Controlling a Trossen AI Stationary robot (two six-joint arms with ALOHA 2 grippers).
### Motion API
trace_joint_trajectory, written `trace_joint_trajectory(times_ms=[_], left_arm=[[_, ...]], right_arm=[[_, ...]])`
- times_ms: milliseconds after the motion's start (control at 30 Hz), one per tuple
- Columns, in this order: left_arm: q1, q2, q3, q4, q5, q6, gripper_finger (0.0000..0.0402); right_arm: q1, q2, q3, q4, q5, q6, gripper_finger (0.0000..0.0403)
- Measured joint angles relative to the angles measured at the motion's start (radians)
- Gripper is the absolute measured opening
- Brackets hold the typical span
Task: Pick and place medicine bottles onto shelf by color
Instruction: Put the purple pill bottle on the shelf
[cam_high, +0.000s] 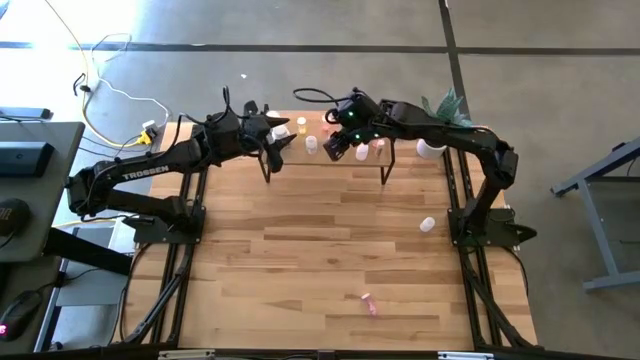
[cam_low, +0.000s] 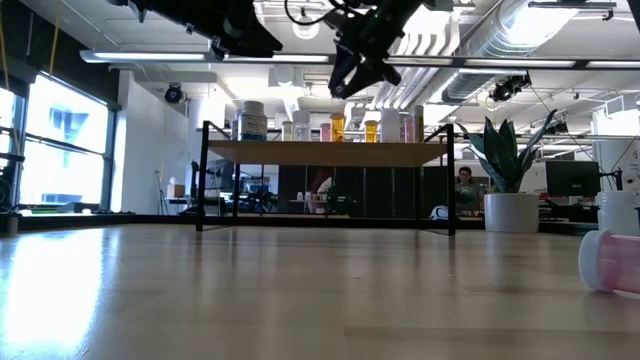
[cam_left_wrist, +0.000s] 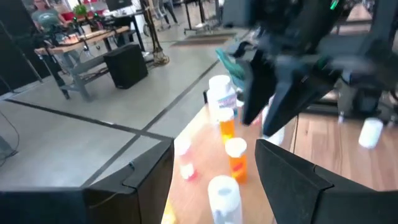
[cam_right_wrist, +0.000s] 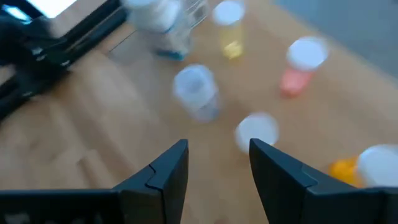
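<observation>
Overhead, both grippers hang above the shelf (cam_high: 330, 152): right gripper (cam_high: 336, 147) jaws apart and empty over the medicine bottles (cam_high: 312, 144) standing there, left gripper (cam_high: 281, 143) jaws likewise parted.

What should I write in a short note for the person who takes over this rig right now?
Left gripper: open, empty, above the shelf's left end.
Right gripper: open, empty, above the shelf's middle.
Done: several bottles stand on the shelf, white, orange and pink.
Left: a pink bottle lies on the table near the front edge; a white bottle lies by the right arm's base. Both remain to be shelved by color.
</observation>
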Motion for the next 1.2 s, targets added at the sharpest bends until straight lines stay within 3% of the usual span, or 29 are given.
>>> trace_joint_trajectory(times_ms=[333, 533, 833, 1033, 1200], left_arm=[[0.0, -0.084, 0.0, -0.182, 0.001, 0.075, 0.0214], [-0.003, -0.129, 0.0, -0.263, 0.001, 0.072, 0.0214], [-0.003, -0.15, 0.0, -0.279, 0.003, -0.056, 0.0214], [-0.003, -0.15, 0.0, -0.279, 0.004, -0.199, 0.0214], [-0.003, -0.15, 0.0, -0.28, 0.048, -0.291, 0.0214]], right_arm=[[0.109, -0.026, 0.0, -0.117, -0.091, 0.138, 0.0161], [0.208, -0.026, 0.0, -0.187, -0.118, 0.142, 0.0161], [0.333, -0.026, 0.0, -0.306, -0.129, 0.168, 0.0161], [0.396, -0.026, 0.0, -0.404, -0.21, 0.245, 0.0161], [0.467, -0.026, 0.0, -0.437, -0.217, 0.269, 0.0161]])
